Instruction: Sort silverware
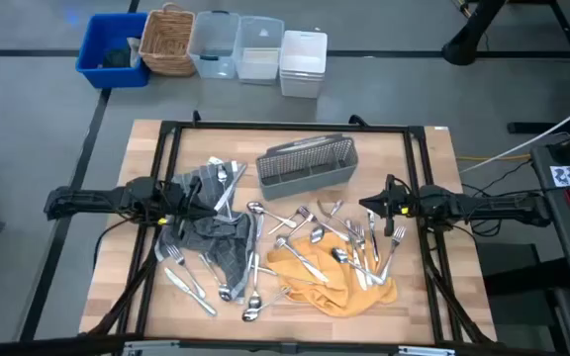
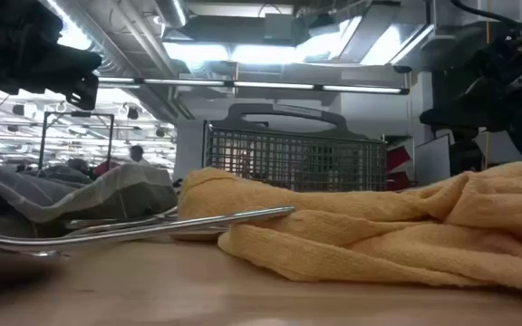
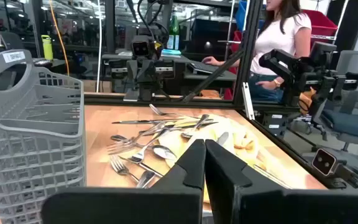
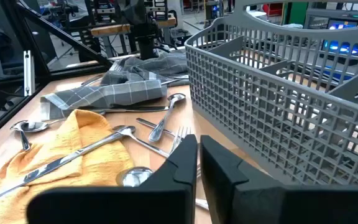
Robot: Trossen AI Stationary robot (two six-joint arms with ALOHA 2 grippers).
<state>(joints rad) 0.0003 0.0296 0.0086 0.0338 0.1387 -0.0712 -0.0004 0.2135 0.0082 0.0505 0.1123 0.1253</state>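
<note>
Both grippers are clenched on nothing. The left gripper (image 1: 194, 198) hovers over the grey checked cloth (image 1: 216, 242), to the left of the grey mesh caddy (image 1: 307, 164); its arm reaches in level from the table's left edge. The right gripper (image 1: 374, 205) hangs just right of the caddy, arm stretched in from the right. The silverware (image 1: 305, 242), slim shiny forks, spoons and knives, lies scattered in front of the caddy on the wooden table (image 1: 424, 297), some on the grey cloth, more on the crumpled yellow cloth (image 1: 339, 282). From table height the yellow cloth hides most pieces; whether the caddy holds any is unclear.
</note>
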